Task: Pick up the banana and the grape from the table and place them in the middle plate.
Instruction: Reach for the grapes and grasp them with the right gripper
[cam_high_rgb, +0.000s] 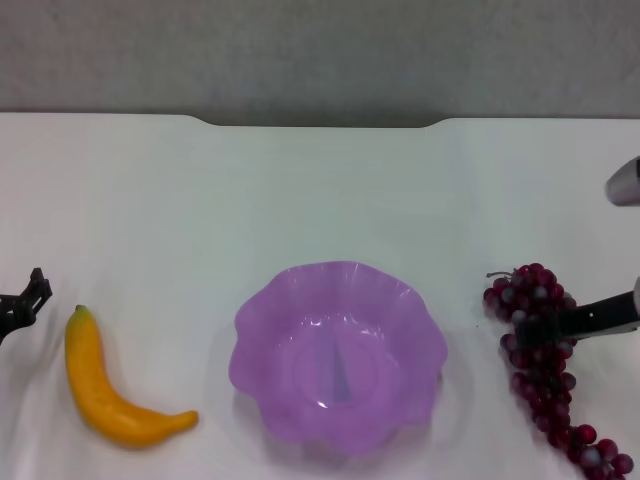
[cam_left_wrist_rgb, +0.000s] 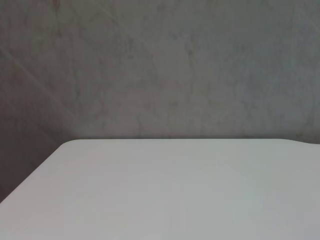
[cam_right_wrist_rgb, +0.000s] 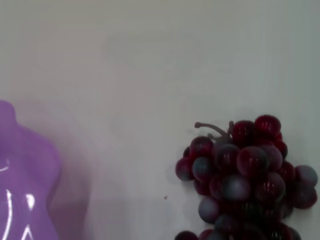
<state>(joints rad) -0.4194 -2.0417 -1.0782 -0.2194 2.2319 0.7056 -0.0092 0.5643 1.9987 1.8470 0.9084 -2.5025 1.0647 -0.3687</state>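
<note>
Table (cam_high_rgb: 330, 190): white top, shallow notch in the far edge. It carries everything below. You have placed nothing yet; both fruits lie on it.

Middle plate (cam_high_rgb: 250, 325): purple, scalloped rim, nothing in it. It sits centre-near, with the banana well to its left and the grape to its right. In the right wrist view its rim (cam_right_wrist_rgb: 30, 165) shows at one edge.

Grape (cam_high_rgb: 545, 360): long dark red bunch, stem (cam_high_rgb: 497, 274) at the far end, trailing toward you on the right side, apart from the plate. The right wrist view has its stem end (cam_right_wrist_rgb: 240, 170) close and filling a corner.

Banana (cam_high_rgb: 100, 385): yellow, curved, flat on the table at near left, untouched.

Right gripper (cam_high_rgb: 555, 325): a dark finger reaches in from the right edge and lies across the upper part of the bunch. You are at the grasp step on the grape. Whether the jaws are closed on it cannot be told. Your next move, judged from this: confirm a firm hold, lift clear, carry left over the plate.

Left gripper (cam_high_rgb: 25, 305): at the left edge, just beside the banana's far tip, not touching. Only a dark tip shows; jaw state cannot be told.
</note>
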